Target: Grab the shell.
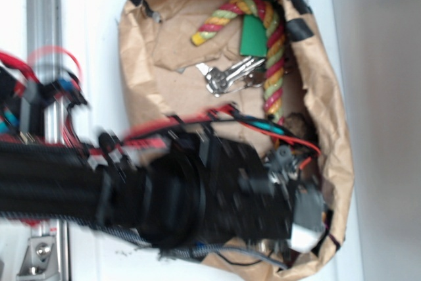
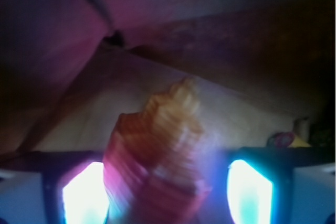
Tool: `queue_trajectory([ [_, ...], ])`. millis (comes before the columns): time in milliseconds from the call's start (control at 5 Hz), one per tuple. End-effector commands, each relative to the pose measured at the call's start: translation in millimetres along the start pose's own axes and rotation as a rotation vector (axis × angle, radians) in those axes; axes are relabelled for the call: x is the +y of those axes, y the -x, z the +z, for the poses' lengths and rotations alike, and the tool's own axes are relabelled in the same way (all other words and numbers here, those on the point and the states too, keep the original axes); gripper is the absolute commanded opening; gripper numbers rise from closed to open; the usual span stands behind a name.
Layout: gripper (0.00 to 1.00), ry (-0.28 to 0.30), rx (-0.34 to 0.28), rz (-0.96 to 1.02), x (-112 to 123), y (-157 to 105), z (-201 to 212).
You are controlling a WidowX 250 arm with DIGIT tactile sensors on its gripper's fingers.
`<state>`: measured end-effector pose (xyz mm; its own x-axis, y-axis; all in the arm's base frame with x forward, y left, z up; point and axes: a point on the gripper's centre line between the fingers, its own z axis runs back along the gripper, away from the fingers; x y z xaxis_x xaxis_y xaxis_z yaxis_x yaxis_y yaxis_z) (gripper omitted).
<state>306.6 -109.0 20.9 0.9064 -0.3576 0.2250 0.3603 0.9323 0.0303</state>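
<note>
Two glowing pale-blue fingers are framing the wrist view at its bottom corners, and the shell is sitting between them, blurred but showing a ribbed, glossy orange-tan surface that is shading to pink near the lens. Its long axis is running away from the camera, with the narrower, knobbly end pointing up and slightly right toward the far paper wall. The claw is standing open, its fingers well apart on either side of the shell, and contact with either finger cannot be made out through the blur. Beyond the shell, creased brown paper is rising in folded planes, dim and purplish in this light. From the exterior view, the black arm, wrapped in braided sleeving and trailing red and black cables, is reaching in from the left, low over the near end of a crumpled brown paper bag edged with black tape, and is hiding the shell there. Farther in, a dark brown lumpy stone is lying just past the arm, then a bunch of silver keys, a flat green tag, and a twisted rope of red, yellow and green strands curving along the bag's far side. The bag is resting on a white worktop.
</note>
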Motion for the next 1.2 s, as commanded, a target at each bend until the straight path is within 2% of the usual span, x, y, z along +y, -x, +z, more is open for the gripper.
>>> queue_trajectory([
  [0, 0.00, -0.075, 0.033, 0.137, 25, 14, 25],
  [200, 0.00, -0.100, 0.052, 0.295, 64, 43, 58],
  [400, 0.00, -0.201, 0.032, 0.364, 95, 82, 102],
  [600, 0.00, -0.129, 0.035, 0.448, 96, 78, 135],
  [1000, 0.00, -0.018, -0.062, 0.399, 92, 53, 155],
])
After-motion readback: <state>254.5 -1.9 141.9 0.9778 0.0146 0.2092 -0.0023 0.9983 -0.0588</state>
